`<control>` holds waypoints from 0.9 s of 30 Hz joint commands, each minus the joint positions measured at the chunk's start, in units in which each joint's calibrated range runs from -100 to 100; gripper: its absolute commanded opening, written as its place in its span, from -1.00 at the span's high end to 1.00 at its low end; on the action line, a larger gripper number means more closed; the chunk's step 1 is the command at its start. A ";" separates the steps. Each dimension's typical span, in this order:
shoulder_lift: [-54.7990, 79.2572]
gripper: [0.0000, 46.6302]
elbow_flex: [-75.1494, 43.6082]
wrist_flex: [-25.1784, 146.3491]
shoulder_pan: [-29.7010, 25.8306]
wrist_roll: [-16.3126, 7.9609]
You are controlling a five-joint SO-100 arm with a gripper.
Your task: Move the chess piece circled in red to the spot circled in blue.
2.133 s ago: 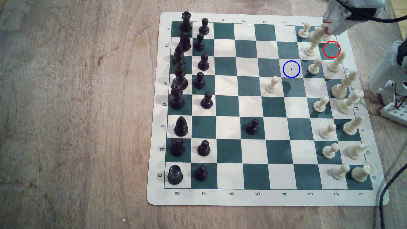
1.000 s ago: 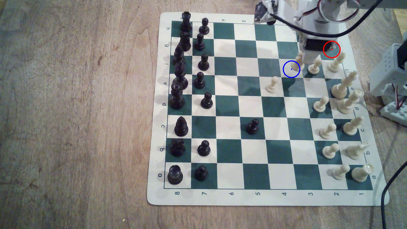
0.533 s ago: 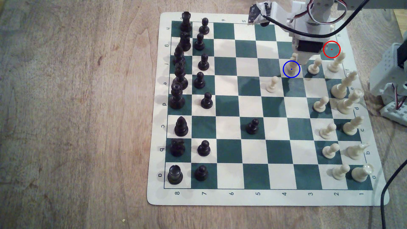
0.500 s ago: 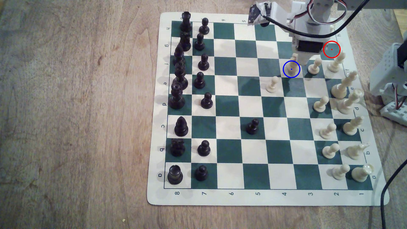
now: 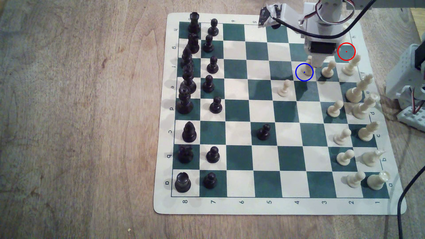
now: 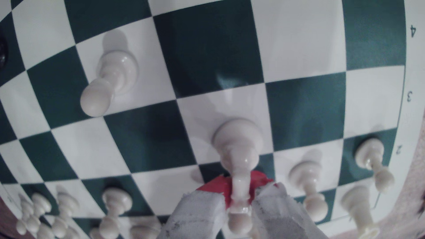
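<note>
My gripper (image 5: 314, 62) is shut on a cream-white chess piece (image 5: 305, 70), with padded fingers (image 6: 202, 206) on either side of its slim neck. In the wrist view the piece (image 6: 239, 147) shows a round base, a thin stem and a rounded top; I cannot make out a horse head. Its base rests on the blue-circled cream square (image 5: 298, 77), leaning a little towards the gripper (image 6: 239, 190). The red-circled dark green square (image 5: 346, 51) near the board's far right corner stands bare.
A cream pawn (image 5: 327, 69) stands one square to the exterior view's right of the held piece, and another (image 5: 284, 88) on its near left. A cream bishop (image 5: 349, 65) is just beyond. Black pieces (image 5: 188, 75) line the left side. The arm's base (image 5: 404, 78) is at the right edge.
The gripper carried the cream piece from the far right corner over to the blue circle and lowered it onto the square. Over the last half second it barely moved.
</note>
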 commanded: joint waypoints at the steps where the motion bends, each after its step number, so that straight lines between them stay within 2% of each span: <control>1: -1.10 0.98 -4.67 -0.13 -0.16 0.00; 15: -0.50 0.99 -4.67 -1.36 -0.23 -0.29; 21: -0.84 0.52 -4.04 -1.27 0.16 0.10; 27: -2.28 0.39 -3.59 0.28 0.47 0.68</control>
